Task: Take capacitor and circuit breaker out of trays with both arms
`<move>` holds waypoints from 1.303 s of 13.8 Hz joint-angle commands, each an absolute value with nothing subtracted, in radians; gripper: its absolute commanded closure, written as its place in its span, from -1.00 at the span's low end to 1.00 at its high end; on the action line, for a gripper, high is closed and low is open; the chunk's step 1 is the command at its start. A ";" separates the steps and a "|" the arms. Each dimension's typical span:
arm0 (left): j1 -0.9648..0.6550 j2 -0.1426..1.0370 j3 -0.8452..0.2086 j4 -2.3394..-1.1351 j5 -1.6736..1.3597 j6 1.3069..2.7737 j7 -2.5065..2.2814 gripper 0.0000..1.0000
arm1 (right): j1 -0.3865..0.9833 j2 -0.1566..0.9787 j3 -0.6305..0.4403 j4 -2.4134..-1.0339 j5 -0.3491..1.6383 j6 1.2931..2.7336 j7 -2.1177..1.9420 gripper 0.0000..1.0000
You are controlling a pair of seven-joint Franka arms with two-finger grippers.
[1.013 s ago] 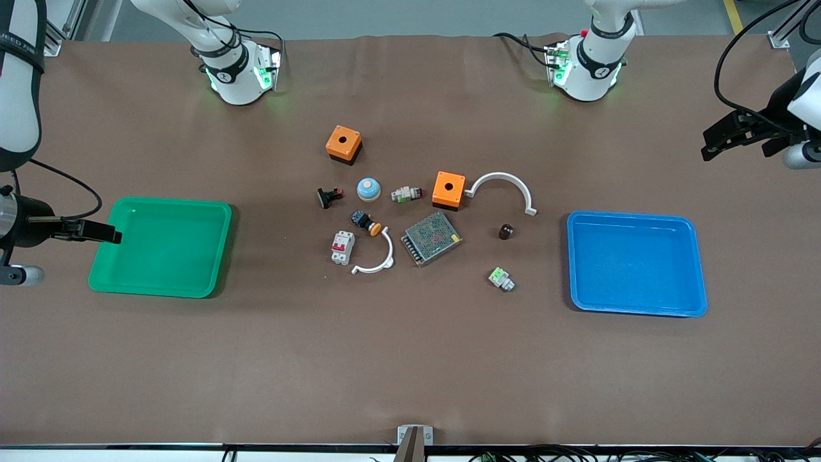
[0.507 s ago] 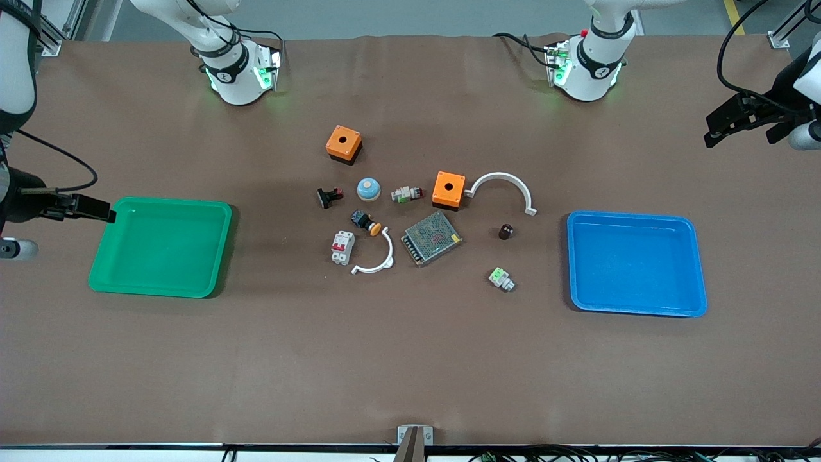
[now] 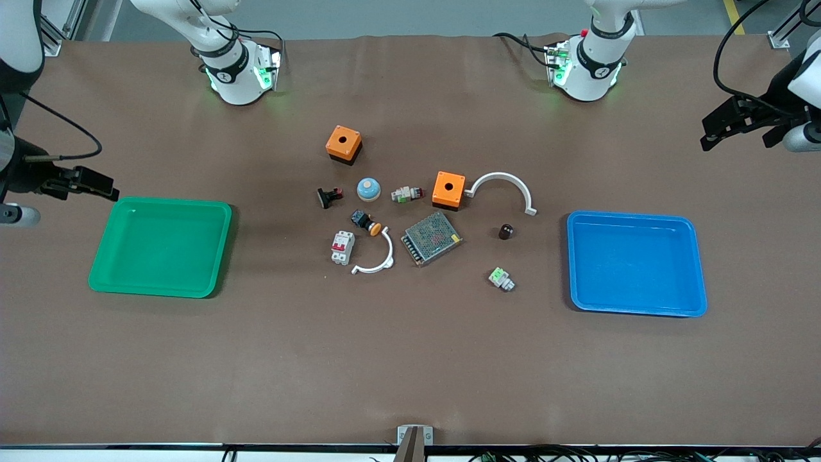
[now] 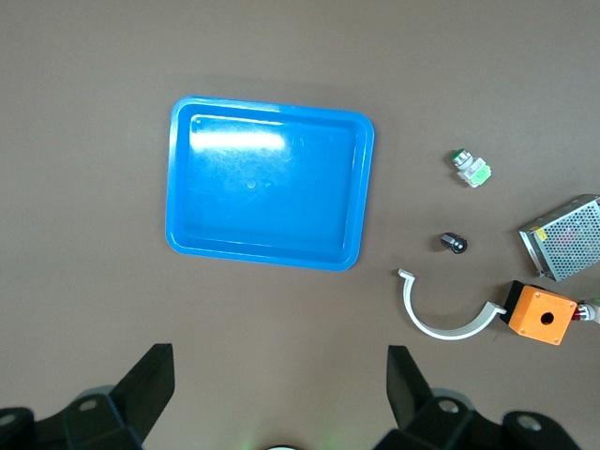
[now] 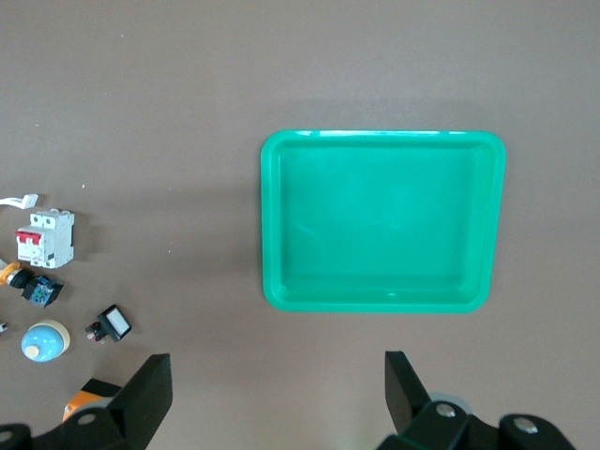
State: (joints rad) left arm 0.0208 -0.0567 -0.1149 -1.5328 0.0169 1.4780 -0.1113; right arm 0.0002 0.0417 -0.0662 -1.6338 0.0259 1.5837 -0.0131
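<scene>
The capacitor (image 3: 506, 231), a tiny dark stub, stands on the brown mat between the parts cluster and the blue tray (image 3: 635, 263); the left wrist view shows this capacitor (image 4: 454, 243) too. The breaker (image 3: 342, 248), white with red levers, lies at the cluster's edge toward the green tray (image 3: 160, 247), also in the right wrist view as the breaker (image 5: 44, 238). My left gripper (image 3: 705, 137) hangs open and empty over bare mat at the left arm's end. My right gripper (image 3: 110, 188) hangs open and empty over the mat by the green tray's corner.
Around the two parts lie two orange boxes (image 3: 344, 144) (image 3: 448, 188), a mesh power supply (image 3: 431, 238), two white curved pieces (image 3: 507, 179) (image 3: 378, 260), a green-white connector (image 3: 501, 278), a blue-domed button (image 3: 369, 188) and other small switches. Both trays hold nothing.
The right gripper has drifted from over the green tray's side edge to off its corner, toward the robots' bases. The left gripper has barely shifted. Nothing on the table moved.
</scene>
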 commanded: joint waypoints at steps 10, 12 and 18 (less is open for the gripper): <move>0.045 -0.066 -0.117 -1.545 0.012 1.485 -0.103 -1.00 | 0.002 -0.113 -0.063 -1.764 0.025 1.609 -0.009 -1.00; 0.043 -0.066 -0.121 -1.543 0.011 1.485 -0.104 -1.00 | -0.002 -0.124 -0.067 -1.763 0.025 1.615 -0.017 -1.00; 0.041 -0.067 -0.121 -1.545 0.008 1.485 -0.103 -1.00 | -0.002 -0.143 -0.068 -1.764 0.025 1.608 -0.018 -1.00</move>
